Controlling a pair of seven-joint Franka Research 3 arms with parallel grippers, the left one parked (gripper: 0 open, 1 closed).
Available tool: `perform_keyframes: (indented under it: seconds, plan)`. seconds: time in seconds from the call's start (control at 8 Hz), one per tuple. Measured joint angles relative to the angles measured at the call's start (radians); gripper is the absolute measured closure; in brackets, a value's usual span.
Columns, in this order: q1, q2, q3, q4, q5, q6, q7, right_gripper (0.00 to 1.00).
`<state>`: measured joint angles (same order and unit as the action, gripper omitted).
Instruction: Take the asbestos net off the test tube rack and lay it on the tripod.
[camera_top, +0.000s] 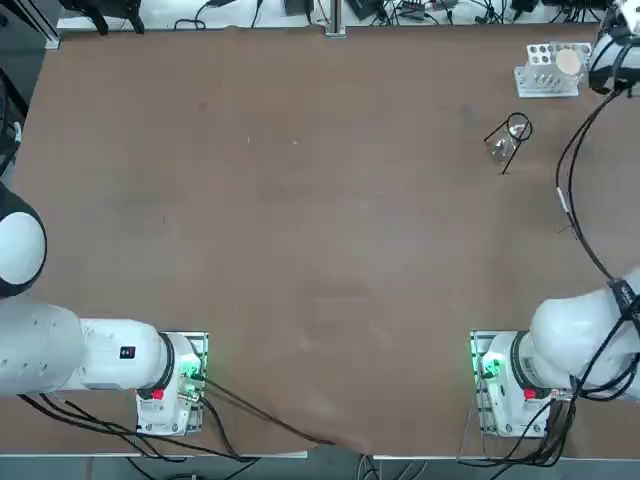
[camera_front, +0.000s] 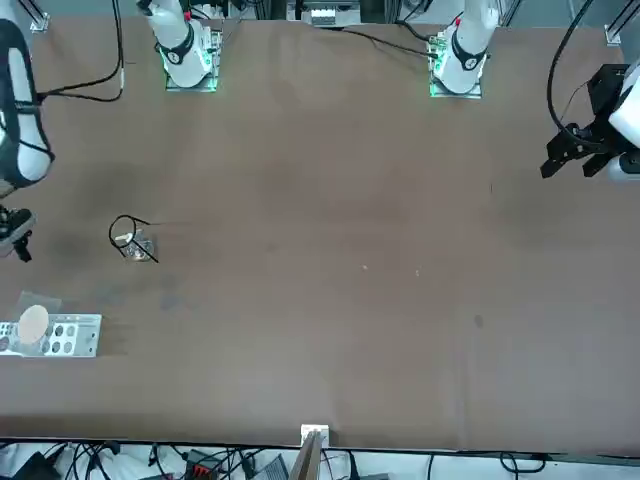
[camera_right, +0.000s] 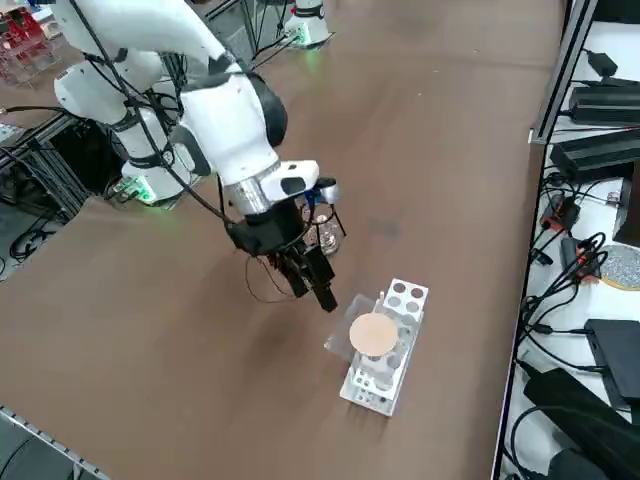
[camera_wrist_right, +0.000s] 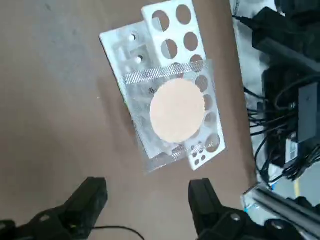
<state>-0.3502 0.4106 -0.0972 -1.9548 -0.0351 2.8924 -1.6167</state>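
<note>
1. The right gripper (camera_right: 312, 282) hangs above the table (camera_right: 150, 300), near the rack (camera_right: 385, 360) but clear of it, with the tripod (camera_right: 322, 232) just behind it on the arm's side.
2. Its two dark fingers (camera_wrist_right: 92, 197) stand well apart and hold nothing; bare tabletop shows between them in the wrist view.
3. The net (camera_wrist_right: 172, 112) lies flat on top of the rack (camera_wrist_right: 167, 30), ahead of the fingertips. Its beige disc sits over the middle of the rack, and the mesh overhangs the rack's long sides a little.
4. Only the wrist view shows the net turned slightly askew to the rack, with several holes at one end left uncovered and a few smaller ones peeping out at the other.
5. The side view shows the gripper (camera_right: 312, 282) tilted down toward the rack, which the overhead view cannot show: there the gripper (camera_top: 612, 62) is cut by the picture's edge just beside the rack (camera_top: 545, 80).
6. The front view gives the tripod (camera_front: 130, 238) standing free on the table, well apart from the rack (camera_front: 60, 337), with the net (camera_front: 33, 322) on the rack's end; the gripper (camera_front: 12, 232) shows only partly at the edge.
7. In the overhead view the tripod (camera_top: 508, 140) shows its ring top and a slim leg.
8. I can read no brand, label or writing on any of these things.
</note>
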Motion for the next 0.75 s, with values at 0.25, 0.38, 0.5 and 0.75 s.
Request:
perform_keyframes:
  seconds: [0.25,0.38,0.5,0.75]
  plan:
    - [-0.002,0.083,0.0,0.005,-0.008,0.078,-0.012,0.0]
    - [-0.002,0.12,0.001,0.017,-0.011,0.098,-0.013,0.01]
    - [-0.002,0.149,0.003,0.035,-0.012,0.107,-0.015,0.02]
    - [-0.001,0.175,0.008,0.066,-0.021,0.126,-0.018,0.05]
